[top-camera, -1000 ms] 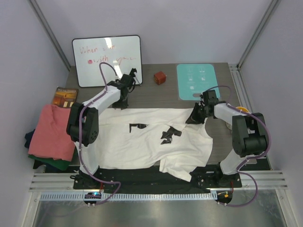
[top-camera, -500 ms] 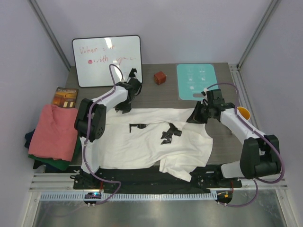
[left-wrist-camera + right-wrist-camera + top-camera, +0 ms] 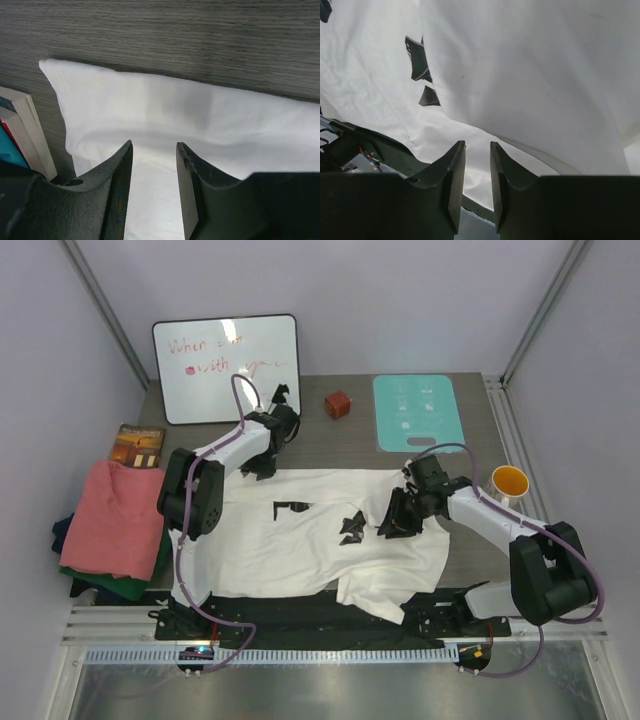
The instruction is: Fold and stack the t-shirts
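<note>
- While the left gripper (image 3: pixel 154 150) stands with its jaws apart and nothing between them, the white t-shirt (image 3: pixel 300 550) lies spread flat under both arms, its far corner just ahead of and below this gripper's tips. A close from here might catch only a thin hem, and the corner could slip out mid-fold.
- Just to the left of that gripper sits a book (image 3: pixel 25 130), near the shirt's edge. A sideways sweep could knock it or drag cloth onto it.
- The right gripper (image 3: pixel 476 150) hangs over the shirt's right part, its jaws parted by a narrow gap and holding nothing. Cloth lies loose and rippled below and ahead of it. With so slim an opening, a descent may press the fabric flat or bunch it instead of taking it in.
- Below and behind the right gripper, the shirt's near hem overlaps the dark base rail (image 3: pixel 365 142). A pull toward the arms could draw more cloth over it and skew the fold.
- If the two grippers lift unevenly, the wide shirt would likely twist and crease crookedly.
- Well off to the left of the left gripper, the salmon-pink t-shirt (image 3: pixel 110 515) tops a dark green shirt (image 3: pixel 125 587) and a navy shirt (image 3: pixel 62 532). This pile seems to sit at the table's edge, so a lumpy addition could slide off it.
</note>
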Tool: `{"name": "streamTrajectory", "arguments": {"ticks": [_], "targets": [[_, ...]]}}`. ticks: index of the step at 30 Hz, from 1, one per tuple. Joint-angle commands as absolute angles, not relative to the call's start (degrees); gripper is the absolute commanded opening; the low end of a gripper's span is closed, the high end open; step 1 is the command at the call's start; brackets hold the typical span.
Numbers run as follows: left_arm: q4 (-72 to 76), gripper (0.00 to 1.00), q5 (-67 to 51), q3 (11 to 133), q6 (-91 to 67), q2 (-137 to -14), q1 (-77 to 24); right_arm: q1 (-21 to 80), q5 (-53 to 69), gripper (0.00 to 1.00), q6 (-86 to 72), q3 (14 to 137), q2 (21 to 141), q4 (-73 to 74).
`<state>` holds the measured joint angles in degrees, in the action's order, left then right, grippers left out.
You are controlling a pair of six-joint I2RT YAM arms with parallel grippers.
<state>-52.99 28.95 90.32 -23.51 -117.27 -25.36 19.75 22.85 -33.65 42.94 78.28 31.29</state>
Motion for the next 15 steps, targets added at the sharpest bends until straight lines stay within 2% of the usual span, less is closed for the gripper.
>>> {"name": "streamTrajectory", "arguments": {"ticks": [1,5,9,15], "targets": [[-54.05,0.41,30.41,92.29,-23.29,-116.63,-24.96,20.13,21.63,0.33,-37.00,42.80,71.82,30.41],[-53.88,0.41,30.15,92.29,-23.29,-116.54,-24.96,20.21,17.41,0.39,-35.86,48.32,68.82,31.29],[-54.05,0.41,30.32,91.93,-23.20,-116.54,-24.96,20.30,20.55,0.40,-34.54,51.76,75.04,32.43],[-53.96,0.41,30.41,91.49,-23.03,-115.93,-24.96,25.55,14.69,0.40,-32.53,45.71,74.62,30.06]]}}
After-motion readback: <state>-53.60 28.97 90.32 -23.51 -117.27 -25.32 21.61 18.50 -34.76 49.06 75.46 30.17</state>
